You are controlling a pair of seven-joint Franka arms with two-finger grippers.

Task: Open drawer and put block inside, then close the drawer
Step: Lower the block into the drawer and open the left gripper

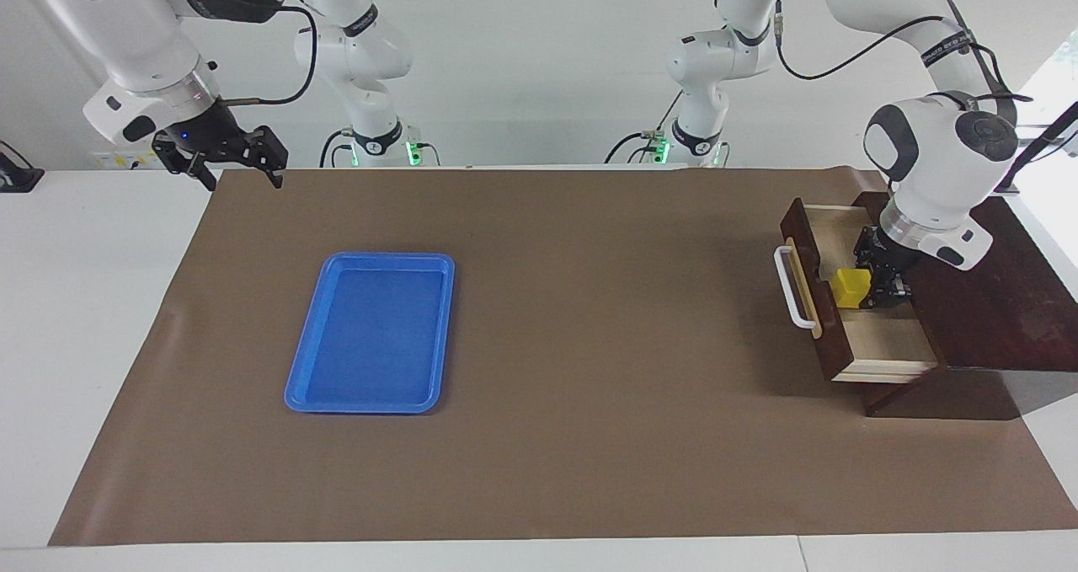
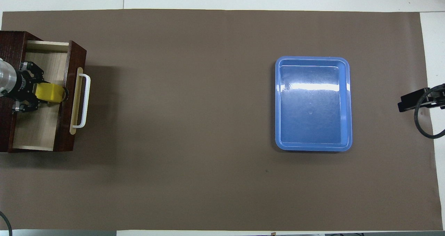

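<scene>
The drawer (image 1: 893,346) of the dark brown box stands pulled open at the left arm's end of the table, pale wood showing inside, its white handle (image 1: 789,286) facing the table's middle. The yellow block (image 1: 850,288) is low inside the drawer, close to the drawer front. My left gripper (image 1: 871,289) reaches down into the drawer and is shut on the block. From overhead, the block (image 2: 50,92) lies between the drawer (image 2: 34,131) front and the left gripper (image 2: 40,92). My right gripper (image 1: 226,157) hangs open and empty over the mat's edge at the right arm's end.
A flat blue tray (image 1: 306,366) lies empty on the brown mat toward the right arm's end; overhead it is the blue tray (image 2: 278,104). The dark box top (image 1: 1002,319) extends past the drawer. Bare mat lies between tray and drawer.
</scene>
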